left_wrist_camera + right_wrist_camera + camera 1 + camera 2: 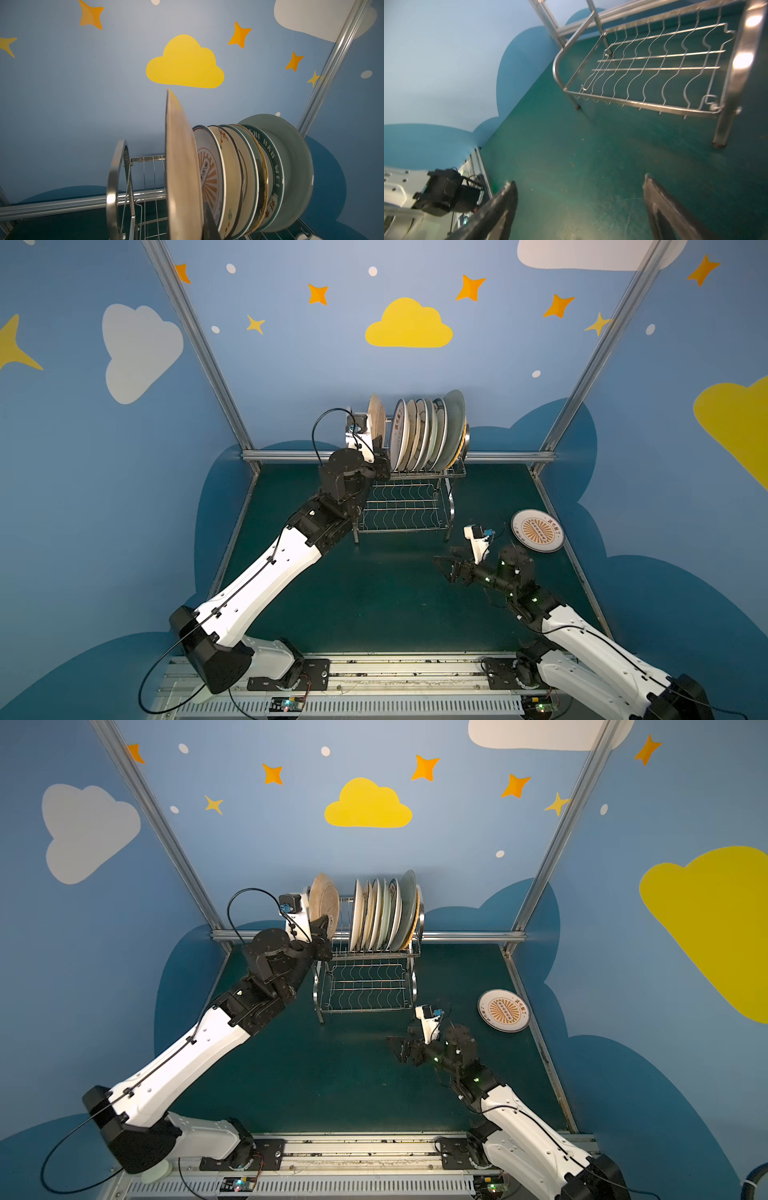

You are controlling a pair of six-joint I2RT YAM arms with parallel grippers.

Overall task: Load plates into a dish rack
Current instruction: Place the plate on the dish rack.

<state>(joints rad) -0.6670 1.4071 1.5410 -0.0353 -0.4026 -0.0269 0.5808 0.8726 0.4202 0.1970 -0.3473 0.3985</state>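
Two robot arms reach in from the rail (pixel 415 668) at the near edge: the left arm (pixel 257 572) stretches far towards the back, and the right arm (pixel 582 635) bends low over the green table (pixel 374 605). One dish rack (pixel 401 506) stands at the back of the table, near the middle, two tiers high, and it shows in both top views (pixel 365 986). The right wrist view takes in its lower tier and a shiny side frame (pixel 741 62). On the upper tier a row of plates (pixel 419 435) stands on edge, packed close and filling the right-hand part. Six can be counted in the left wrist view (pixel 249 176), from a white one with orange rays to a large pale green one. In a top view an orange edge shows behind that last plate, so there may be seven. One tan plate (pixel 324 898) stands upright at the left end of the upper tier, a clear gap away from the row. Whether its lower edge sits in a slot cannot be told. The left gripper (pixel 322 930) is clamped on the near edge of that plate. One sunburst plate (pixel 537 530), white with orange rays, lies flat near the right edge of the table, well apart from the rack. The right gripper (pixel 442 566) hangs above the table in front of the rack's right side, its jaws spread wide and holding nothing, as the right wrist view (pixel 579 182) also shows.
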